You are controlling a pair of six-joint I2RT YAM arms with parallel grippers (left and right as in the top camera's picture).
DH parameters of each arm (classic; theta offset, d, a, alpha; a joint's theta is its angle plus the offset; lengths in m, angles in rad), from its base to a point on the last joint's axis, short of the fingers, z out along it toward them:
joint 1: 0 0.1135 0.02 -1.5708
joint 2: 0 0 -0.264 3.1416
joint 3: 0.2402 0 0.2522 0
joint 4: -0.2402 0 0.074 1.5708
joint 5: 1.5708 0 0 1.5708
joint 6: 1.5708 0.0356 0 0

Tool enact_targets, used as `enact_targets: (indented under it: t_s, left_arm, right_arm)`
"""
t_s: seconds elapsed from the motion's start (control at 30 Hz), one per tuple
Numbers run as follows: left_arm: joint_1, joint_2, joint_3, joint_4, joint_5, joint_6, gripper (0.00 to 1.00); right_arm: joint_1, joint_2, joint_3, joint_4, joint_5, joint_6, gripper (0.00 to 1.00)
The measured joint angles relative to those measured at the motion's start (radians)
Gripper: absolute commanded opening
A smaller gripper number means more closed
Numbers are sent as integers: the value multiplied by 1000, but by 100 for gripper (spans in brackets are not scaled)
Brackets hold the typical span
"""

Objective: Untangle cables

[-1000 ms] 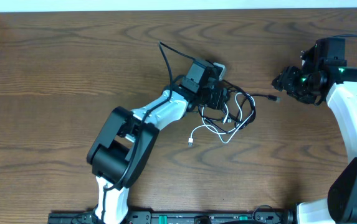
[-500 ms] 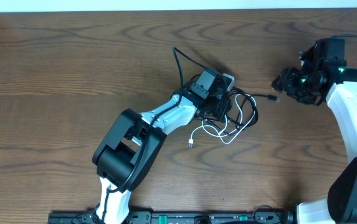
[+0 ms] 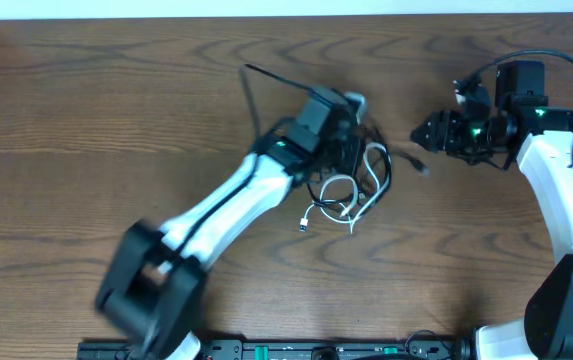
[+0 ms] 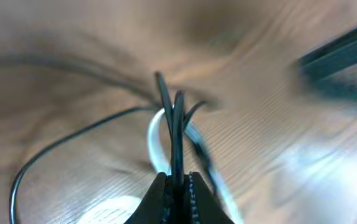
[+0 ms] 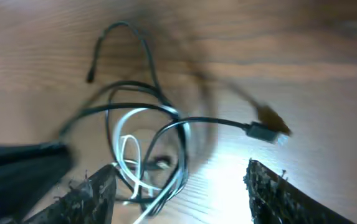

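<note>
Several black cable strands [image 4: 177,121] are pinched by the left pincer [image 4: 177,186] for pulling free; the right pincer [image 5: 179,169] is held spread.

Nothing legible: no text, label, brand, number or sign can be read in any of the three views, and both wrist views are smeared by blur.
</note>
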Motion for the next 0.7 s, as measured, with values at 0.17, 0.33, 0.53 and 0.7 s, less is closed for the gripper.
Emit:
enact_targets:
  t_s: [0.17,0.33,0.53,0.7]
  left_arm:
    - [9,-153,8,-5,-2,-48,7]
    - [28,-163,8,-22,-2,-77,7]
    - [42,-163,8,-21,-2,-103,7]
    - [45,-163,8,-18,-2,-112,7]
  right_arm:
    - [19,0,0,63,-146,-14,62]
    - [31,0,0,85,-225,-19,61]
    - [71,0,0,93,-198,-18,57]
    - [135,0,0,108,-109,15,44]
